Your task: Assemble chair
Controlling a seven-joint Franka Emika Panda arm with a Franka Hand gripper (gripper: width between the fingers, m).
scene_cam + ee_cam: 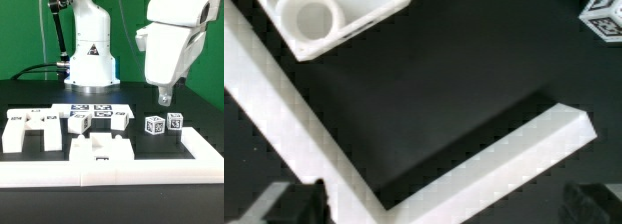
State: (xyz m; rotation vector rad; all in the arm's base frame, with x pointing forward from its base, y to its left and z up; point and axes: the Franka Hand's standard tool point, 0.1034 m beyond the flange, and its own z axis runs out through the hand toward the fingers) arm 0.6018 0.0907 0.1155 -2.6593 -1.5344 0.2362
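The chair lies in loose white tagged pieces. A blocky legged piece (28,130) sits at the exterior view's left. Tagged pieces (100,118) lie mid-table, and a flat piece (100,151) rests against the border frame. Two small cubes (155,125) (176,122) stand at the right. My gripper (165,97) hangs well above the table, in front of the cubes, open and holding nothing. In the wrist view my gripper (438,210) is over the frame's corner. Its dark fingers (287,205) are blurred at the edges. A white piece with a round hole (322,25) and a tagged cube (603,22) also show there.
The long white border frame (150,165) runs along the front and turns up at the exterior view's right, seen as an L-shaped corner (491,150) in the wrist view. The arm's base (90,55) stands at the back centre on the black table (40,100).
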